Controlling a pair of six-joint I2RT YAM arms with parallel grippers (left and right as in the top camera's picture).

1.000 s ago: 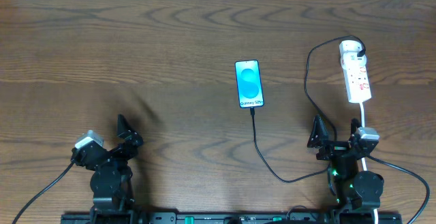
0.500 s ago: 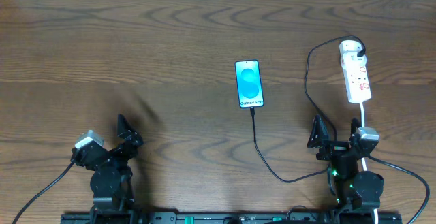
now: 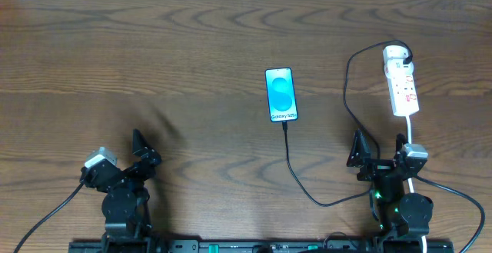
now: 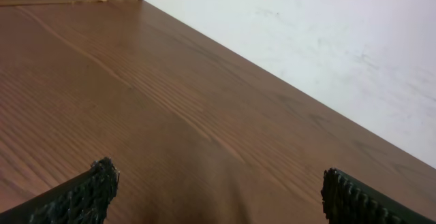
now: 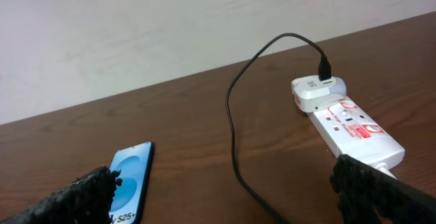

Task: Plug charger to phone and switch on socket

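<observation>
Left arm (image 3: 123, 201): black housing, rounded joint casings stacked one on another.
Right arm (image 3: 406, 211): black housing of like build; small green lights (image 3: 378, 196) are noted on it.
Left camera block (image 3: 98, 161): light grey, boxy, fitted at the wrist.
Right camera block (image 3: 415, 152): light grey, boxy, same pattern.
Left gripper (image 4: 221, 207): two black fingers (image 4: 78, 198), faced with fine raised knurling.
Right gripper (image 5: 228, 197): two black fingers (image 5: 381, 190), the same knurled facing.
Left cable (image 3: 58, 207): thin, black, led off the arm.
Right cable (image 3: 460, 191): thin, black, curved.
Base rail (image 3: 231, 247): black bar, small green marks.
Screws, lettering: too small to be read.
</observation>
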